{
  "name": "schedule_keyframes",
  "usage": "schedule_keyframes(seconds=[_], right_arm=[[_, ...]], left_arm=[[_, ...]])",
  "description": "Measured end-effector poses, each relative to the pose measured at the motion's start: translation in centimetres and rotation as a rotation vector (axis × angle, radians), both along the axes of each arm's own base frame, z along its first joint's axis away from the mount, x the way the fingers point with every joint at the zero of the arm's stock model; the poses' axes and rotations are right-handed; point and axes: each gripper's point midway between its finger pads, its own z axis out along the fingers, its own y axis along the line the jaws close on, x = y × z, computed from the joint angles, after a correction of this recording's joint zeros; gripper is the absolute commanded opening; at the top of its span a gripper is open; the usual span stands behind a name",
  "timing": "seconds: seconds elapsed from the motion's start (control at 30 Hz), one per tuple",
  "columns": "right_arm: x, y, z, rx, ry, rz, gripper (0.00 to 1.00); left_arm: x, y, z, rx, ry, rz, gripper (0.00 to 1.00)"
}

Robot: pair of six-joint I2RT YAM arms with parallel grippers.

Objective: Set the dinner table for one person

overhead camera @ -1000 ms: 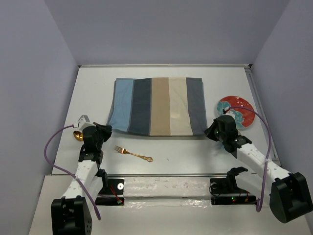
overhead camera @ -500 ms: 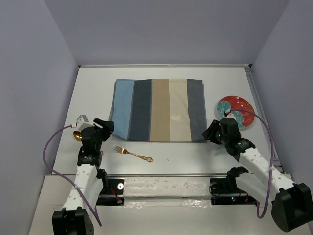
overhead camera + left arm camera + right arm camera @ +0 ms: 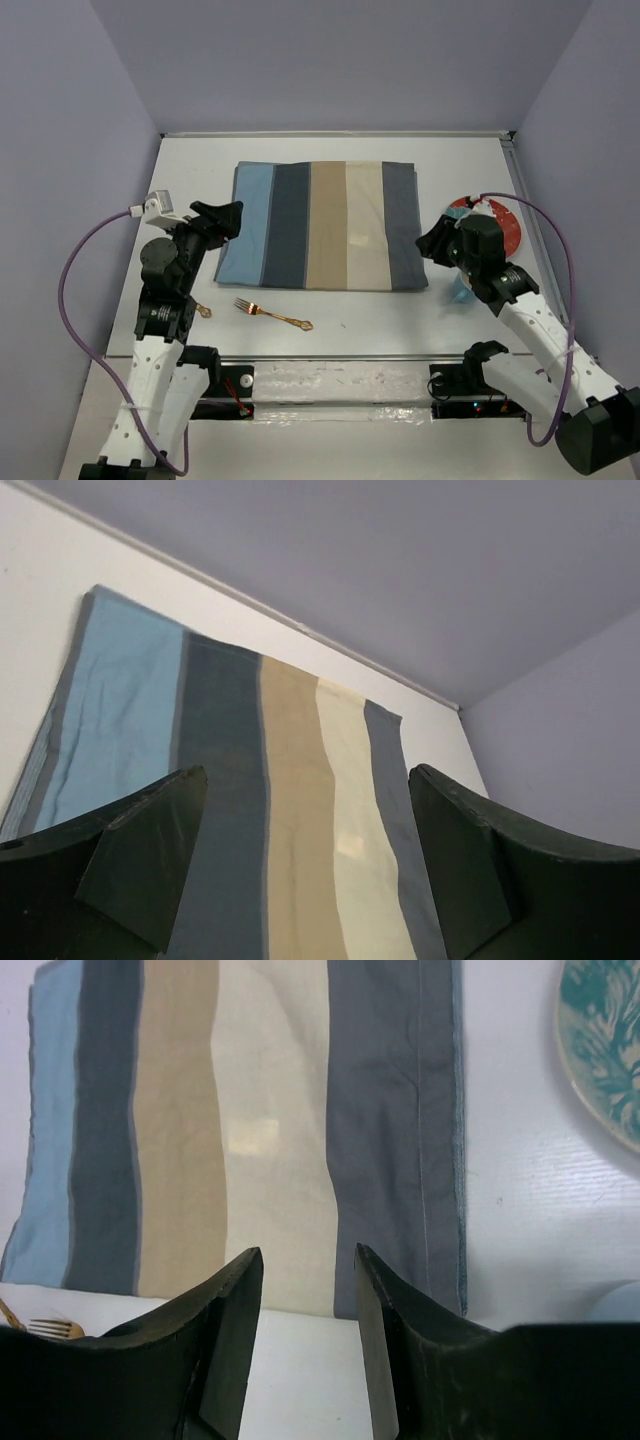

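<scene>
Left gripper (image 3: 307, 775) and right gripper (image 3: 305, 1255) hang open and empty; best lift the plate (image 3: 610, 1050) at 3 o'clock clear, then centre it on the placemat (image 3: 320, 225).

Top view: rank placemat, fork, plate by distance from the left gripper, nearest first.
1. Placemat: its left edge sits right by the left gripper.
2. Fork: near side, in front of the placemat.
3. Plate: far right side.
</scene>
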Motion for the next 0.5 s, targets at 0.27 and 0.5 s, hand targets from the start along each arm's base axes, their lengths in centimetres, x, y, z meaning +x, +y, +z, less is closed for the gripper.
schedule_keyframes(seconds=[0.27, 0.5], right_arm=[[-1.2, -3.1, 1.9, -0.08, -0.012, -0.118, 0.76], [-3.9, -7.2, 1.7, -0.186, 0.075, -0.29, 0.73]], left_arm=[[-2.9, -4.4, 2.5, 0.206, -0.075, -0.228, 0.99], [-7.7, -8.9, 1.1, 0.321, -0.124, -0.482, 0.99]])
